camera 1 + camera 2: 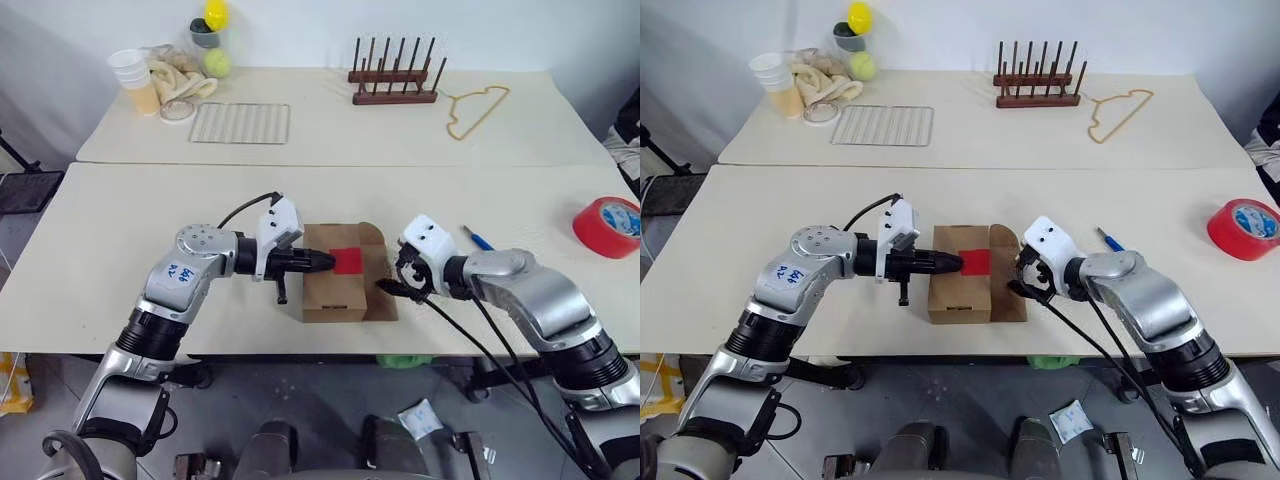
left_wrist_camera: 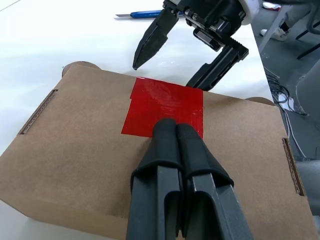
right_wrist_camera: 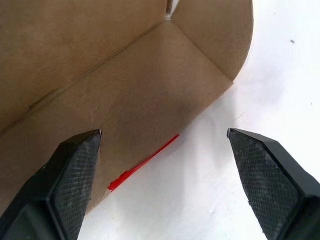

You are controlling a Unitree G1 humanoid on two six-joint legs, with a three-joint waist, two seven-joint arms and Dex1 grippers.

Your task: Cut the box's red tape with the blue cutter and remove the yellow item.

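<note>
box (image 1: 335,285) lies between the grippers: left gripper (image 2: 170,131) pressed together on its red tape (image 2: 165,107), right gripper (image 1: 393,285) spread beside it.

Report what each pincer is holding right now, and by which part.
Nothing is held. The left pincer is shut, its tips resting on the red tape atop the box. The right pincer is open beside the box's flap.

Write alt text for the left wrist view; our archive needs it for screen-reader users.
The shut left gripper presses its fingertips on the red tape on top of the box. Beyond the box's far edge, the open right gripper reaches toward it, one finger above the table, and the blue cutter lies on the table behind.
</note>
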